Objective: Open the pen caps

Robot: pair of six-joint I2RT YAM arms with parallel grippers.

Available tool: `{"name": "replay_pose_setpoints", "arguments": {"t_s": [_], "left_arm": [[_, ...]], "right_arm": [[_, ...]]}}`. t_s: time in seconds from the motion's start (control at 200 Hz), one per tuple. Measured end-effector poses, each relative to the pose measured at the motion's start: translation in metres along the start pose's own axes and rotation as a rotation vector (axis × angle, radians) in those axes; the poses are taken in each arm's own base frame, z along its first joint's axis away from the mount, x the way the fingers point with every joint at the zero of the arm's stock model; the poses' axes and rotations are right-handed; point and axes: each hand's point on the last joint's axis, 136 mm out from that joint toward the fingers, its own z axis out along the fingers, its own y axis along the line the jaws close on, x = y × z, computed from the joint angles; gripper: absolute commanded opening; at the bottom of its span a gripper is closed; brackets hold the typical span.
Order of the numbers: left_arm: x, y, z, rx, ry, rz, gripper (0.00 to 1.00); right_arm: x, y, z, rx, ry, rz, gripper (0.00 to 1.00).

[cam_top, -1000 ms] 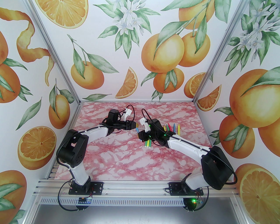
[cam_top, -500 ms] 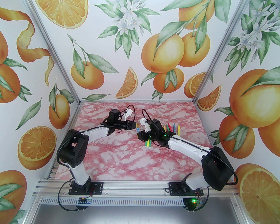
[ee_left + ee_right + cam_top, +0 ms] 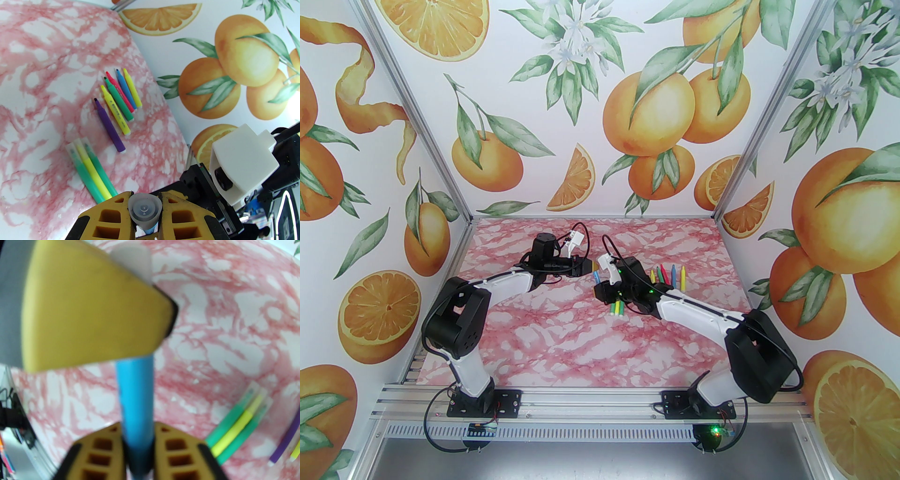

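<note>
- Lying nearest your arm bases, three capped pens, green, yellow and green, rest side by side and touching on the pink marbled table, just beside the right gripper. Their frosted caps are on.
- Your right gripper is clamped on the barrel of a blue pen, held above the table, with the barrel running straight out between the fingers.
- Just beyond it, your left gripper pinches that pen's cap, a frosted one whose closed end faces the left wrist camera. The two grippers meet tip to tip near the middle of the table.
- You cannot tell whether the cap is fully seated on the barrel, because the left finger hides the joint.
- Farther off to the right, six uncapped markers lie in a loose row with their tips toward the back wall: purple, yellow, green, red, blue, yellow.
</note>
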Motion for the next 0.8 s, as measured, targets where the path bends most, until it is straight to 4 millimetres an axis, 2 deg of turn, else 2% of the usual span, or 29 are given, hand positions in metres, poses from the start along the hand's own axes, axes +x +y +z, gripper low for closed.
{"name": "replay_pose_setpoints", "arguments": {"t_s": [0.065,0.475,0.771,0.801], "left_arm": [[-0.001,0.001,0.000,-0.003,-0.004,-0.004,0.00],[0.005,-0.002,0.007,0.000,0.009,-0.051,0.00],[0.005,0.000,0.008,-0.011,0.008,-0.087,0.00],[0.000,0.002,0.007,-0.030,-0.011,-0.079,0.00]], "right_arm": [[0.001,-0.001,0.001,-0.001,-0.004,-0.002,0.00],[0.013,-0.003,-0.011,-0.014,-0.059,-0.013,0.00],[0.013,-0.004,-0.014,-0.012,-0.076,-0.018,0.00],[0.019,-0.005,-0.014,-0.007,-0.053,-0.014,0.00]]}}
